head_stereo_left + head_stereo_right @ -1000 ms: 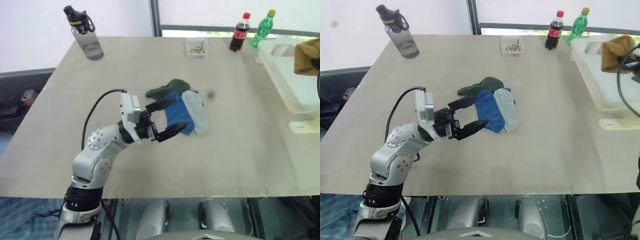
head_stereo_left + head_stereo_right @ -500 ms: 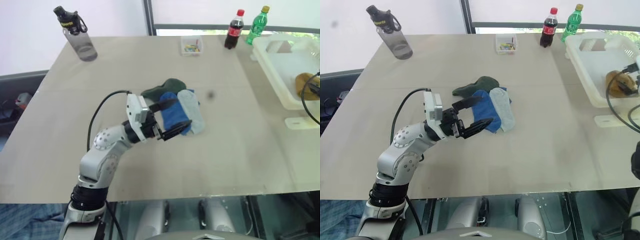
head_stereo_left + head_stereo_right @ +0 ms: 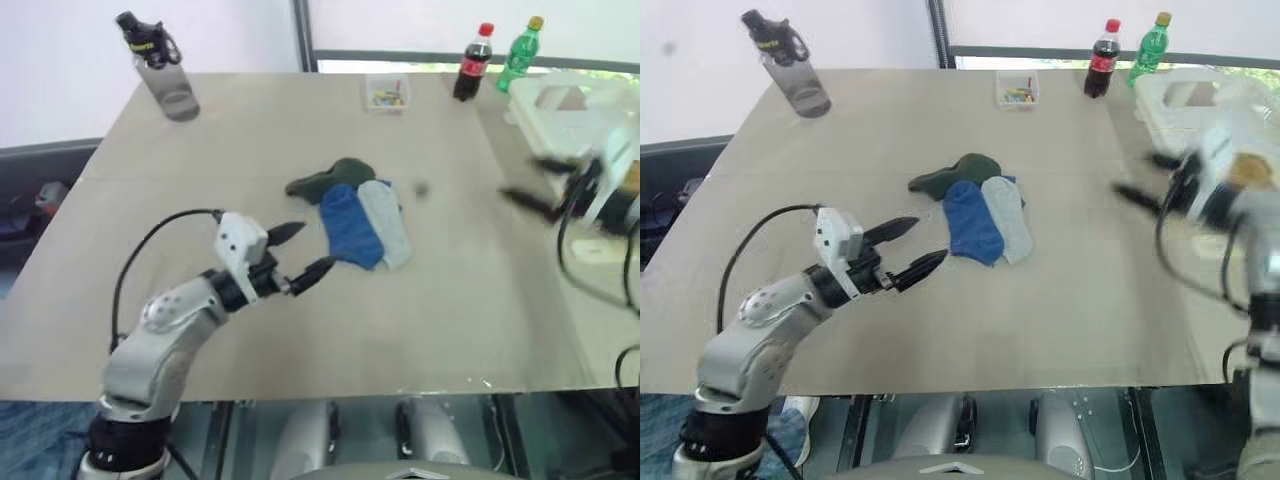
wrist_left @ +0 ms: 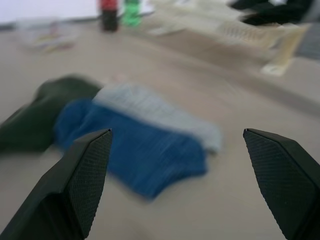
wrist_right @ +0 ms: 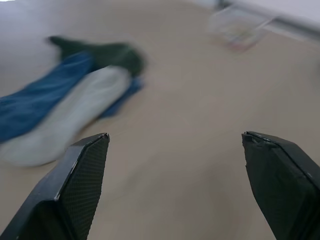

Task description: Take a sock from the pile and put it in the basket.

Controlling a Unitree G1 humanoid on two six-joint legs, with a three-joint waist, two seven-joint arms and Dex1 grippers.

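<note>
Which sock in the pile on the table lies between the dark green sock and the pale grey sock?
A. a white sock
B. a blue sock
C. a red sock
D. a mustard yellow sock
B: in the pile, the blue sock lies with the dark green sock on one side and the pale grey sock on the other.

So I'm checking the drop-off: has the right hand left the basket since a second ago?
Yes. The right hand has swung from over the basket out above the table, toward the pile, open and empty.
</note>
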